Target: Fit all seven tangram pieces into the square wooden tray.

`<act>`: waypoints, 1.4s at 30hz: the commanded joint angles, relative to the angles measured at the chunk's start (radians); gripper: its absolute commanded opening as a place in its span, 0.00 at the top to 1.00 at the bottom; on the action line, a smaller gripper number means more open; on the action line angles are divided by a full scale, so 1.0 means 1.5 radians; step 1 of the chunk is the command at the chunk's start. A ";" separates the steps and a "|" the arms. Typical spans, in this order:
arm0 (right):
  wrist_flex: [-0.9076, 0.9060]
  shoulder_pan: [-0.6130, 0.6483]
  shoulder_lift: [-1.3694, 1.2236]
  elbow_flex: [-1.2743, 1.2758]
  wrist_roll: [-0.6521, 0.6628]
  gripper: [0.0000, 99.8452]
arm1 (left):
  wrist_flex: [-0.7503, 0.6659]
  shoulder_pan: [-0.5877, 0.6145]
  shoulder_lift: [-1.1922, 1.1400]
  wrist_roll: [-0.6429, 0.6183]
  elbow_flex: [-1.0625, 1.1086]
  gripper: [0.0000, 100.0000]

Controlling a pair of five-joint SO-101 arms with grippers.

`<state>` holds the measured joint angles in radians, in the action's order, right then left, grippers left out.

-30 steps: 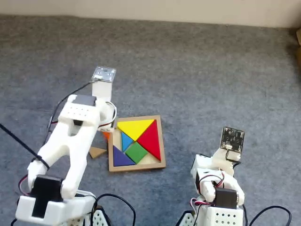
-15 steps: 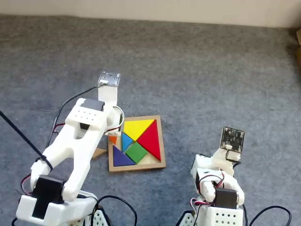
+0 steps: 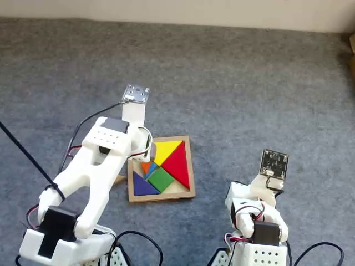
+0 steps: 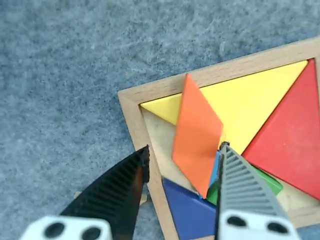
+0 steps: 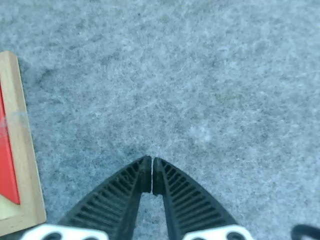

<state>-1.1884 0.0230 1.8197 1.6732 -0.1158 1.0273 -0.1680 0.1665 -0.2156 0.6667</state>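
Note:
The square wooden tray (image 3: pixel 161 196) lies on the carpet between the arms. In it sit a yellow triangle (image 3: pixel 164 150), a red triangle (image 3: pixel 178 165), a green square (image 3: pixel 161 179), a dark blue triangle (image 3: pixel 142 186) and a light blue piece (image 3: pixel 151 168). My left gripper (image 4: pixel 184 150) is part open around the orange parallelogram (image 4: pixel 196 131), which rests tilted over the tray's rim (image 4: pixel 131 107) and the yellow triangle (image 4: pixel 250 100). A tan piece (image 3: pixel 118 178) lies on the carpet beside the tray, half under the left arm. My right gripper (image 5: pixel 152 167) is shut with nothing in it, over bare carpet.
The right arm (image 3: pixel 255 213) stands folded near the front edge, apart from the tray; its wrist view catches the tray's rim (image 5: pixel 20 150). Grey carpet stretches open behind and to both sides. A pale wall edge runs along the back.
The left arm has carried the orange parallelogram from the carpet beside the tray to over the tray's corner. The right arm has not moved.

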 commanded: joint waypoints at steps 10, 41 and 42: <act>0.003 -0.007 0.014 0.074 -0.005 0.98 | -0.058 0.010 0.032 -0.008 -0.007 0.78; 0.003 -0.007 0.014 0.074 -0.005 0.98 | -0.092 0.044 -0.121 -0.093 -0.077 0.78; 0.003 -0.007 0.014 0.074 -0.005 0.98 | -0.091 0.049 -0.121 -0.093 -0.076 0.78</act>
<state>-1.1884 0.0230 1.8197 1.6732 -0.1158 0.8738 -0.1235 -0.0176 -0.3537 0.5915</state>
